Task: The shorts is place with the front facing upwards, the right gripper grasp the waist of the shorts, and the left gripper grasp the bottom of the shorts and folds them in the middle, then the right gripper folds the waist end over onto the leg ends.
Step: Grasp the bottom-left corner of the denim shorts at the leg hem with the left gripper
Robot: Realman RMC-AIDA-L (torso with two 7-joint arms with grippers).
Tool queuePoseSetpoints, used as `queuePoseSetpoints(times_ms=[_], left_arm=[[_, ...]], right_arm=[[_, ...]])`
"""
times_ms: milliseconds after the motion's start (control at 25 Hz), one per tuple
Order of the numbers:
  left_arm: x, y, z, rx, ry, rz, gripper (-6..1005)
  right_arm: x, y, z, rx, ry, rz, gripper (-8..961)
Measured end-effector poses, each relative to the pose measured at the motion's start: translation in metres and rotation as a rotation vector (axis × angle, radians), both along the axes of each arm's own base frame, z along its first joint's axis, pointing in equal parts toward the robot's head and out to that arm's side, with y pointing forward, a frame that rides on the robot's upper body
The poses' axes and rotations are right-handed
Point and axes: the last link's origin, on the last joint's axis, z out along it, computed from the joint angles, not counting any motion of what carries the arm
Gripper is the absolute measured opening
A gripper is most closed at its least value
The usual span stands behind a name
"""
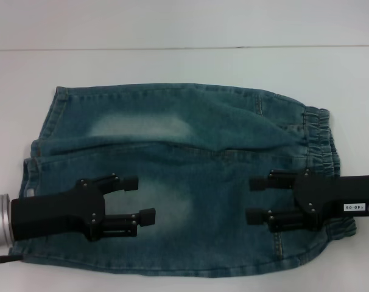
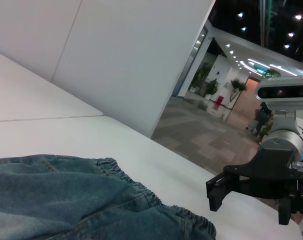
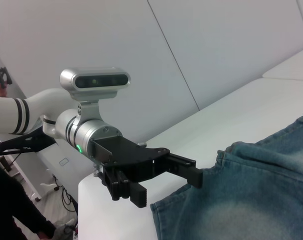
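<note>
Shorts [image 1: 184,176]: lay flat on white table [image 1: 184,61]. Left gripper [image 1: 139,198], 8 o'clock, fingers spread, empty. Right gripper [image 1: 254,199], 4 o'clock, likewise spread, empty.

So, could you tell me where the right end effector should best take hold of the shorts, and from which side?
Probably at the puckered elastic waistband, which lies along the shorts' right edge. The right end effector hovers open over the denim, fingers pointing left, so it would likely pull back and pinch the band from the right, where the edge is exposed on the table. The left end effector is open near the hems.
</note>
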Motion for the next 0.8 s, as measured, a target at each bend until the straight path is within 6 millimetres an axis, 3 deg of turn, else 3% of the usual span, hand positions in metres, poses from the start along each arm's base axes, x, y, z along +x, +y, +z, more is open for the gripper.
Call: queuePoseSetpoints(times_ms=[520,560,600,800], left_arm=[[0.001,0.0,0.009,0.005,-0.016,-0.008,931],[-0.002,-0.002,0.015,0.009,-0.024,0.006,931],[-0.012,-0.007,0.035,0.028,-0.039,0.064,931],[-0.038,-0.024,0.071,0.054,-0.019,0.218,929]], right_arm=[[0.001,-0.001,0.001,0.004,0.005,-0.003,868],[0.001,-0.001,0.001,0.005,0.006,-0.004,868],[0.001,-0.001,0.001,0.005,0.005,-0.006,868],[0.002,-0.001,0.002,0.004,0.005,-0.01,869]])
